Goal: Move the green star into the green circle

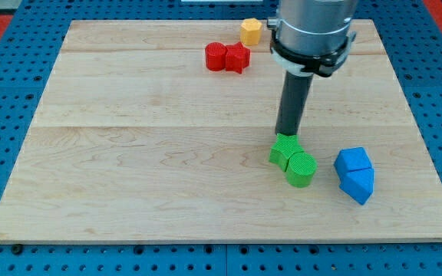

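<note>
Nearest the view's bottom, toward the right, two blue blocks [355,175] sit touching each other, one stacked toward the view's top of the other, their shapes angular but hard to name. Just to their left lies the green circle [301,169], a short cylinder, and touching its upper-left side is the green star [285,150]; the two green blocks are pressed together near the middle-right of the wooden tabletop [129,153]. My tip [287,135] stands at the star's far edge, seemingly touching it, with the dark rod rising straight up into the grey arm housing. There is no claw on this arm, only the rod, so nothing is gripped. Farther back, left of the rod, a red cylinder [216,57] and a red star-like block [238,57] touch side by side. Farthest, near the tabletop's top edge, sits a yellow hexagonal block [251,31]. No writing or labels can be read anywhere.
</note>
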Robot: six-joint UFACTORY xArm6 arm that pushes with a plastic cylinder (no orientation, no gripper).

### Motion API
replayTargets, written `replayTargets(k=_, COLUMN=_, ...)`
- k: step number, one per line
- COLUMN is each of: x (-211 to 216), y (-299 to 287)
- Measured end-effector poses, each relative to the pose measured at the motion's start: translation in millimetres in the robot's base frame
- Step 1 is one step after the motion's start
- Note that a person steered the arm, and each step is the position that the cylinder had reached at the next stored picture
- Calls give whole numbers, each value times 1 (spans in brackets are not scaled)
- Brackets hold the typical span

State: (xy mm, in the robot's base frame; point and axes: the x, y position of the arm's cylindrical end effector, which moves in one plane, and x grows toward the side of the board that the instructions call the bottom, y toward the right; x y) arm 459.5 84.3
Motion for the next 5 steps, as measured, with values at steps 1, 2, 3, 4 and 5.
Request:
replayTargets(k=1, x=-16, y=-5)
replayTargets(k=2, x=-29, y=-5)
replayTargets(k=3, x=-51, y=-14)
replayTargets(k=4, x=-81, y=-28)
replayTargets(k=5, x=-109, y=-40)
